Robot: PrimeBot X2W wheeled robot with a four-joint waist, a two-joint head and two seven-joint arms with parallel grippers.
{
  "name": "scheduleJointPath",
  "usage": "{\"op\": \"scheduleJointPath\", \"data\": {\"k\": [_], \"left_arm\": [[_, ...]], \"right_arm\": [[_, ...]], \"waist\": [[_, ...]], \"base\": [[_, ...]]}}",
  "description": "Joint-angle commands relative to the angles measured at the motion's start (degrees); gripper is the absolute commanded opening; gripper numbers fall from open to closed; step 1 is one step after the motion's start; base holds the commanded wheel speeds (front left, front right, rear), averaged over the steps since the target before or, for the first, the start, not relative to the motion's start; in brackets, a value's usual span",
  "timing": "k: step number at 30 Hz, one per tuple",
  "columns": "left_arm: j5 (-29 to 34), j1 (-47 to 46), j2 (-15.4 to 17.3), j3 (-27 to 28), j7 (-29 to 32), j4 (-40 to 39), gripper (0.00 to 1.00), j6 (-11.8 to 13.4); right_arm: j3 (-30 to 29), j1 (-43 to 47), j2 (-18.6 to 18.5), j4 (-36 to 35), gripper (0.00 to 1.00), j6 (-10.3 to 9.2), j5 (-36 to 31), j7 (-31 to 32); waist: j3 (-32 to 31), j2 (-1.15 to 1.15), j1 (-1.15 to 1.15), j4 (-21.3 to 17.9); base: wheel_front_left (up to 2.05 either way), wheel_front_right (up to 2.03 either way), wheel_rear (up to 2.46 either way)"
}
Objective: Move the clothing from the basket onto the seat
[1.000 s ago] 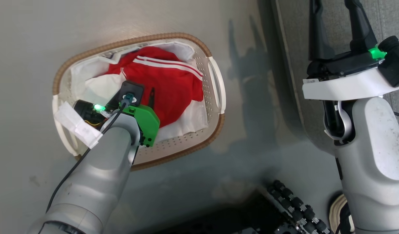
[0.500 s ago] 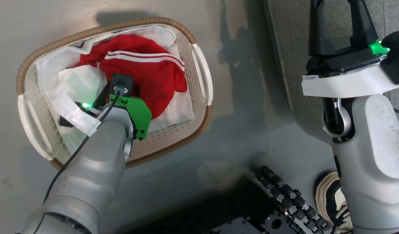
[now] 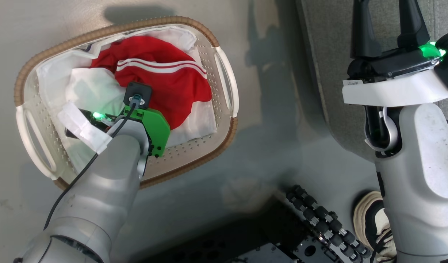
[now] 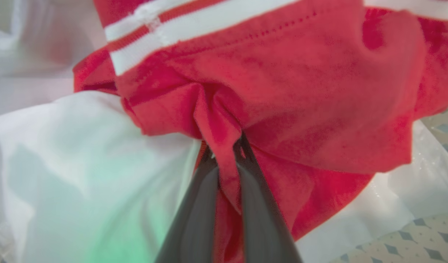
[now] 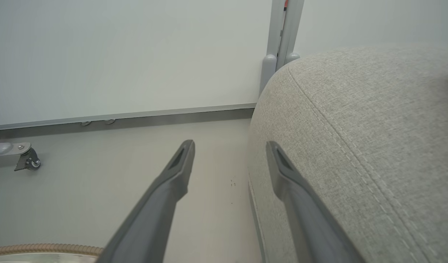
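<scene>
Inspector: Grey floor carries the seat and, near it, the basket. The red clothing lies inside the basket.

Clerk: Pincers?

Inspector: Left pincer is clamped on a fold of the clothing. Right pincer stands apart, empty, by the seat. Grasp judged made. Next: lift clear of the liner, then carry across.

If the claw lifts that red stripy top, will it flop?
Probably flop: the soft red cloth garment with white stripes bunches into folds where the left claw pinches it. Likely light, since it looks thin. Its loose end may drag across the white liner sheet.
</scene>
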Motion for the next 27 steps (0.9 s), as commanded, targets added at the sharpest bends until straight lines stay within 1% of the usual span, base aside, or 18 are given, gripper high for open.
{"op": "scheduleJointPath", "data": {"k": [1,4,7,14,20,22,27], "left_arm": [[-0.6,-0.4,0.4,-0.1,-1.0,-0.2,0.0,-0.4],[-1.4,0.5,0.4,-0.6,-2.6,-1.2,0.0,-1.6],[-1.2,1.4,0.4,-2.3,-4.0,-2.6,0.0,-2.8],[-3.2,4.3,0.4,-4.9,-6.0,-5.3,0.0,-4.1],[-4.3,7.8,0.4,-6.1,-7.0,-8.2,0.0,-5.0],[-4.2,8.8,0.3,-5.9,-6.9,-10.2,0.0,-5.0],[-4.4,12.7,0.3,-2.8,-6.9,-15.2,0.0,-3.8]], "right_arm": [[-0.1,-0.4,-0.1,0.3,1.0,-0.08,0.3,-0.3],[0.0,-0.3,-0.1,1.1,1.0,-0.08,0.3,-0.3],[0.1,0.4,-0.1,2.1,1.0,-0.08,-0.2,-0.3],[1.0,2.4,-0.1,4.9,1.0,-0.08,-1.0,-0.3],[2.4,5.3,-0.1,7.1,1.0,-0.08,-1.0,-0.3],[2.7,6.7,-0.2,7.7,1.0,-0.08,-1.5,-0.3],[2.4,10.1,-0.6,9.3,1.0,-0.08,-1.3,-0.3]], "waist": [[-0.8,0.0,-0.01,0.2],[-2.5,0.0,-0.01,0.4],[-4.7,0.0,-0.01,1.1],[-11.1,0.0,-0.01,2.9],[-17.8,0.0,-0.01,4.6],[-20.0,0.0,-0.01,5.2],[-24.9,0.0,-0.01,7.3]], "base": [[0.0,0.0,0.0],[0.0,0.0,0.0],[0.0,0.0,0.0],[0.0,0.0,0.0],[0.0,0.0,0.0],[0.0,0.0,0.0],[0.0,0.0,0.0]]}}
